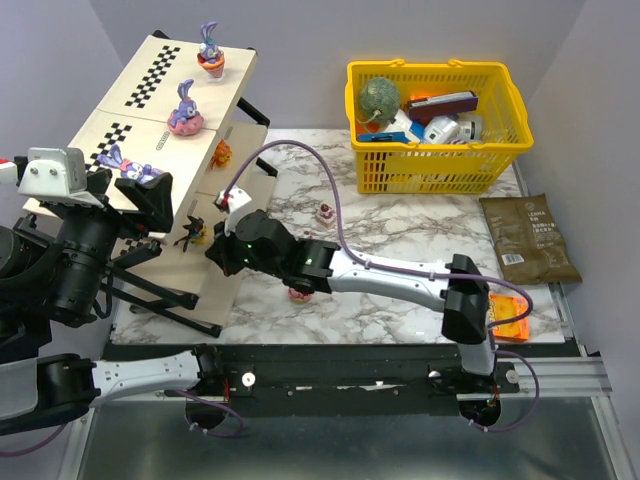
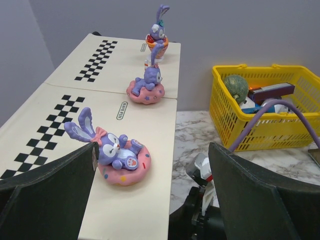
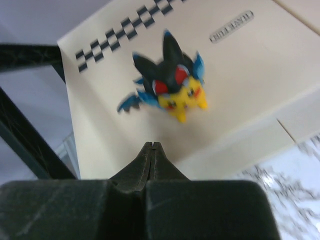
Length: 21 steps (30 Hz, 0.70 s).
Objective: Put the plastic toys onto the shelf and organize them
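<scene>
Three purple rabbits (image 2: 147, 85) sit on the shelf (image 2: 120, 65) at 12 o'clock from the wide-open, empty left gripper (image 2: 152, 162), while the right gripper (image 3: 151, 146), pinched closed on nothing, faces a blurred, seemingly bat-winged figurine (image 3: 170, 90) at its 12 o'clock.

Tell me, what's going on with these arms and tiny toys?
Toy figures are being sorted onto a slanted shelf. The right gripper, shut and empty, points at a black-and-yellow figure on the lower tier. The left gripper hangs open by a rabbit on a doughnut. A small toy and another wait on the table.
</scene>
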Available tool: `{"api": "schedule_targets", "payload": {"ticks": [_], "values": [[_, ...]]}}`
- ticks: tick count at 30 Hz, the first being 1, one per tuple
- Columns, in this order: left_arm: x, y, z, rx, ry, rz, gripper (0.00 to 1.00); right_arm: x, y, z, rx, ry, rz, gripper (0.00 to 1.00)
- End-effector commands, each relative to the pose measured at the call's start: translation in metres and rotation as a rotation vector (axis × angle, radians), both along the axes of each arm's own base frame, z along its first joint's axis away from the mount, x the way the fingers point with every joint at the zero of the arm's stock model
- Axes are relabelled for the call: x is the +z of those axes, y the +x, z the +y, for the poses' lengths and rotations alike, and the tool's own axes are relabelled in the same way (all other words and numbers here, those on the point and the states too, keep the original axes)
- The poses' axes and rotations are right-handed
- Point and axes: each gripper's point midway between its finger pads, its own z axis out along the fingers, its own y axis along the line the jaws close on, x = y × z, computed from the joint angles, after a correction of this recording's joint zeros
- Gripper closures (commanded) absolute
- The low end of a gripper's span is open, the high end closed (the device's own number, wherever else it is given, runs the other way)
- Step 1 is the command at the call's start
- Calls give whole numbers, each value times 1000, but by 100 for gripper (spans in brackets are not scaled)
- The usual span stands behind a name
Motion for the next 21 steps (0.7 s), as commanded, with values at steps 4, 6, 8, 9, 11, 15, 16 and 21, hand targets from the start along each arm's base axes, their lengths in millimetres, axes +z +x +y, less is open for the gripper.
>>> {"api": "schedule_targets", "payload": {"ticks": [4, 6, 8, 9, 11, 15, 16, 21], "values": [[5, -3, 7, 3, -31, -8, 1, 50, 14, -70, -129, 62, -87, 97], [7, -4, 7, -5, -42, -16, 1, 43, 18, -79, -134, 56, -64, 97], [8, -4, 6, -9, -45, -17, 1, 39, 23, -79, -117, 66, -30, 97], [7, -3, 5, -8, -42, -16, 1, 39, 24, -76, -111, 69, -27, 97], [7, -3, 5, -6, -38, -15, 1, 41, 23, -67, -73, 75, -24, 97], [7, -2, 2, -4, -31, -14, 1, 41, 27, -46, -29, 87, -17, 98], [8, -1, 2, -5, -28, -14, 1, 42, 29, -39, -24, 95, -15, 98], [7, -1, 2, 0, -21, -13, 1, 36, 27, -24, 9, 95, 7, 97]]}}
